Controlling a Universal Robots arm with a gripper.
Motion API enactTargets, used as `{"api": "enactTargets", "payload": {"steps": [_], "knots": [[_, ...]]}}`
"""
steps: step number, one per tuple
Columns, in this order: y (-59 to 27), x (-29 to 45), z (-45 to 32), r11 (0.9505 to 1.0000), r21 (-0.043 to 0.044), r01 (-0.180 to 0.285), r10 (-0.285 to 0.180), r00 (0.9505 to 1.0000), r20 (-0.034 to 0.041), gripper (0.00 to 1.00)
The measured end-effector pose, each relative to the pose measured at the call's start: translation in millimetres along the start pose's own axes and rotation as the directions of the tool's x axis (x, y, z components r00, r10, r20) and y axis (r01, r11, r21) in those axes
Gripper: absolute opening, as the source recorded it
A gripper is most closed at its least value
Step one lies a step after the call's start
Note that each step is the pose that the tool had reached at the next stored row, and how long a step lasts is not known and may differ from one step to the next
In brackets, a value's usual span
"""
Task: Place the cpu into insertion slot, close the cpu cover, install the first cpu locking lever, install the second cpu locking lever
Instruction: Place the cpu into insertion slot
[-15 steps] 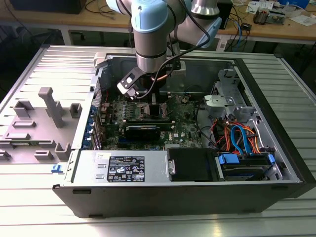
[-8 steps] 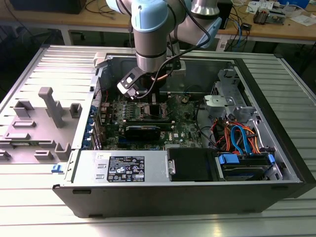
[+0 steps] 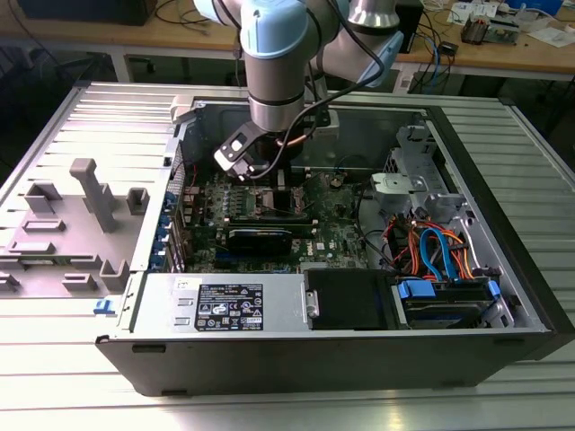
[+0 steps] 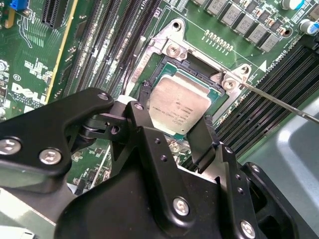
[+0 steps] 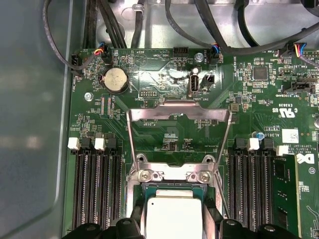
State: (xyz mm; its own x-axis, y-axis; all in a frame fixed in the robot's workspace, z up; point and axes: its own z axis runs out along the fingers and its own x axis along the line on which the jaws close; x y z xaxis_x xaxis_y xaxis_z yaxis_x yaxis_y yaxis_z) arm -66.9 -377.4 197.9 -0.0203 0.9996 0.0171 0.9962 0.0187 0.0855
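Observation:
The cpu (image 4: 180, 105), a small square chip with a silver-grey top, lies flat in the insertion slot (image 4: 198, 66) on the green motherboard. In both wrist views the black fingers (image 4: 202, 139) press against two opposite sides of the chip (image 5: 172, 211). My gripper (image 4: 172, 127) is shut on it, low inside the open computer case (image 3: 269, 187). The cpu cover (image 5: 179, 110), a thin silvery frame with a square window, stands flipped up behind the slot (image 5: 172, 184). A thin wire locking lever (image 4: 284, 105) sticks out free beside the socket.
Long black memory slots (image 5: 97, 189) flank the socket on both sides. A round coin battery (image 5: 115, 79) sits further back on the board, and black cables (image 5: 209, 30) cross behind it. A drive cage with orange and blue cables (image 3: 440, 251) fills the exterior view's right.

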Motion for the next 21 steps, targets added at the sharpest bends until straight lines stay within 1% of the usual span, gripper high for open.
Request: {"api": "enactTargets", "payload": {"steps": [11,12,13,14,21], "knots": [[0.2,0.0,0.2,1.0000,0.0000,0.000,0.000,1.0000,0.0000,0.55],[0.4,0.3,0.5,1.0000,-0.0006,0.000,0.000,1.0000,-0.0016,0.55],[0.4,0.3,0.6,1.0000,-0.0007,0.000,0.000,1.0000,-0.0015,0.55],[0.4,0.2,0.6,1.0000,-0.0007,0.000,0.000,1.0000,-0.0007,0.62],[0.4,0.0,0.1,1.0000,-0.0001,0.000,0.000,1.0000,-0.0001,0.62]]}}
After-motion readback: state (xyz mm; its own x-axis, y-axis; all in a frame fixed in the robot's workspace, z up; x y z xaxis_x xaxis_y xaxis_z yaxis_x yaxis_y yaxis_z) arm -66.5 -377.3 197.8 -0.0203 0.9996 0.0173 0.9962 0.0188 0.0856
